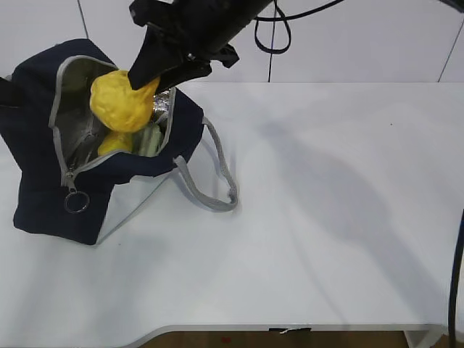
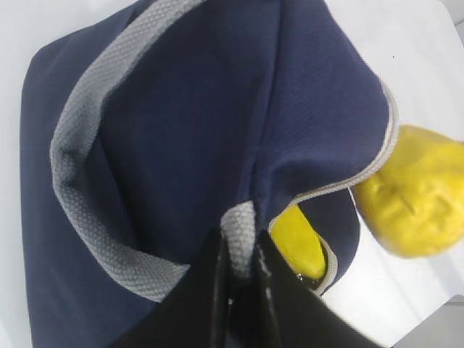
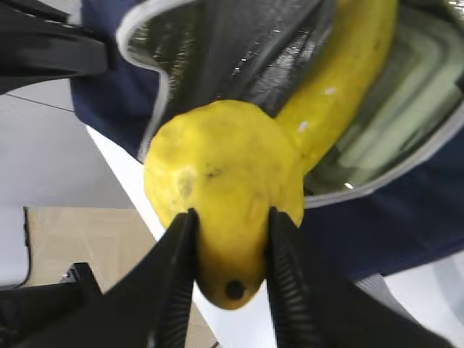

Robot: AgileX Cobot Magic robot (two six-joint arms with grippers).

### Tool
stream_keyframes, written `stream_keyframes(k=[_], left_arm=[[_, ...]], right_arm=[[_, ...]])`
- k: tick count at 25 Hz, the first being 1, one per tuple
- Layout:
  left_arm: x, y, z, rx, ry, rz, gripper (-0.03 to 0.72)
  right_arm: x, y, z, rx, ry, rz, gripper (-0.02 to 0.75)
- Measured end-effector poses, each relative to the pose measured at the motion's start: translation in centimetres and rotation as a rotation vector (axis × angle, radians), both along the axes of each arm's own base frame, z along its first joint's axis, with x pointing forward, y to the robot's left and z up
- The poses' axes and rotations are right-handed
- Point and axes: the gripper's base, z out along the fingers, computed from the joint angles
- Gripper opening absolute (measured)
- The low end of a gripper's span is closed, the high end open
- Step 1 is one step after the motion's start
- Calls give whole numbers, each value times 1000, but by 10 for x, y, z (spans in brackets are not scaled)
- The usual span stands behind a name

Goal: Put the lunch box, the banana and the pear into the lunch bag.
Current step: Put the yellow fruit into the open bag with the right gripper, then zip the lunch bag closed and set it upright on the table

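Observation:
The navy lunch bag point(image 1: 43, 167) stands open at the table's left, its foil lining showing. My right gripper point(image 1: 141, 83) reaches across from above and is shut on the yellow pear point(image 1: 122, 101), which hangs over the bag's mouth. In the right wrist view the fingers point(image 3: 181, 246) clamp the pear point(image 3: 225, 167) near its dark stem end. Inside the bag lie the banana point(image 3: 348, 80) and the pale green lunch box point(image 3: 406, 94). My left gripper point(image 2: 239, 250) is shut on a grey webbing handle point(image 2: 80, 145) at the bag's far side, holding it up.
The bag's other grey handle point(image 1: 217, 181) lies loose on the white table point(image 1: 326, 217) to the bag's right. A zipper ring point(image 1: 76, 201) hangs at the bag's front. The table's front edge point(image 1: 290, 328) runs along the bottom.

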Motion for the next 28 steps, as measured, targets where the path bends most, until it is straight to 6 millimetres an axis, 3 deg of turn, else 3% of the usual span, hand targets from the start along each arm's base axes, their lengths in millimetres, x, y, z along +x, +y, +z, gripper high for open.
stream_keyframes(k=[12,15,20,25,28], left_arm=[[0,0,0,-2,0,1,23],[0,0,0,-2,0,1,23],[0,0,0,-2,0,1,23],[0,1,0,4,-1,4,23],[0,1,0,9,0,2,23]], right_arm=[[27,20,-43,155,34,-68,249],[29,23,-48,188,52,-58,327],[28,24,-48,197,53,-54,583],[28,15,-51,163,83,-20,614],[33,-3,-50,71,50,-24,599]])
